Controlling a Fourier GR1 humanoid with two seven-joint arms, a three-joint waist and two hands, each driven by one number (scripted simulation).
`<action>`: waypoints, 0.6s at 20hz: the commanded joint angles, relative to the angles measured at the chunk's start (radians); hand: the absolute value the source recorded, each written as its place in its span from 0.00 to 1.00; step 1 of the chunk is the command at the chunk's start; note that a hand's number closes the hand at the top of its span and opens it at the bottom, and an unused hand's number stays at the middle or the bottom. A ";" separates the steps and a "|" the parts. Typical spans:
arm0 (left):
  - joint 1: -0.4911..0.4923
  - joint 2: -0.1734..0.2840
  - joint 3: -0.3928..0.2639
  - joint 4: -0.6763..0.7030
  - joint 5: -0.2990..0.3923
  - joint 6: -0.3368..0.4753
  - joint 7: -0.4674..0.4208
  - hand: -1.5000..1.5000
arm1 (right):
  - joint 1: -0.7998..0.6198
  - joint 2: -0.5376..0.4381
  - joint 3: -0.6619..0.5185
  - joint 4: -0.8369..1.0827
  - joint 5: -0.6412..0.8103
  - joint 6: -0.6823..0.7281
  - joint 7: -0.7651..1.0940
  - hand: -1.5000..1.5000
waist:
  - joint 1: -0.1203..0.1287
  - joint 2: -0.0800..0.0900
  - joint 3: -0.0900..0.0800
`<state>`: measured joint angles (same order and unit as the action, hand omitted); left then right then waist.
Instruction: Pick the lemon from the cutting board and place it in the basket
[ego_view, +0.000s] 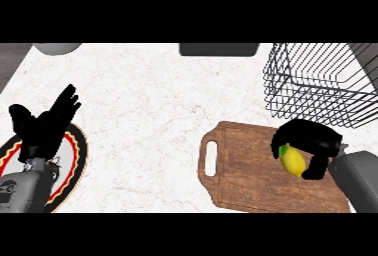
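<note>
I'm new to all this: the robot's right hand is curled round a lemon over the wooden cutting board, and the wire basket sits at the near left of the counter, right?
Not quite. The right hand does curl round the lemon over the cutting board, but the head view shows the wire basket at the far right of the counter.

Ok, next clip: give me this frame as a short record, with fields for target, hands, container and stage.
target: yellow lemon, over the brown wooden cutting board
right hand: black right hand curled round the lemon
left hand: black left hand open, fingers up, over a round plate
container: black wire basket, beyond the board
stage: lemon grasped, not yet in basket
</note>
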<state>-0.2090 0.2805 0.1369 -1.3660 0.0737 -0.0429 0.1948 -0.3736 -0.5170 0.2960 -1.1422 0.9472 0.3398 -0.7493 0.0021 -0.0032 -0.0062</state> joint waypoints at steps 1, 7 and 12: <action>-0.037 -0.011 0.010 0.043 -0.015 0.012 0.004 0.50 | -0.008 0.067 0.015 0.038 0.064 -0.025 -0.005 1.00 | 0.000 0.004 0.006; -0.006 0.001 0.025 0.002 -0.007 0.009 0.024 0.50 | 0.149 0.172 0.014 -0.160 0.060 0.008 0.224 1.00 | -0.031 -0.004 0.004; 0.055 0.013 0.056 -0.018 -0.003 0.025 0.006 0.50 | 0.323 0.368 -0.001 -0.232 0.083 -0.060 0.497 1.00 | -0.092 -0.027 0.003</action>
<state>-0.1746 0.2863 0.1744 -1.3807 0.0737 -0.0316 0.2104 -0.2173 -0.3339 0.2773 -1.3290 1.0647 0.3163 -0.4280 -0.0562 -0.0369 -0.0353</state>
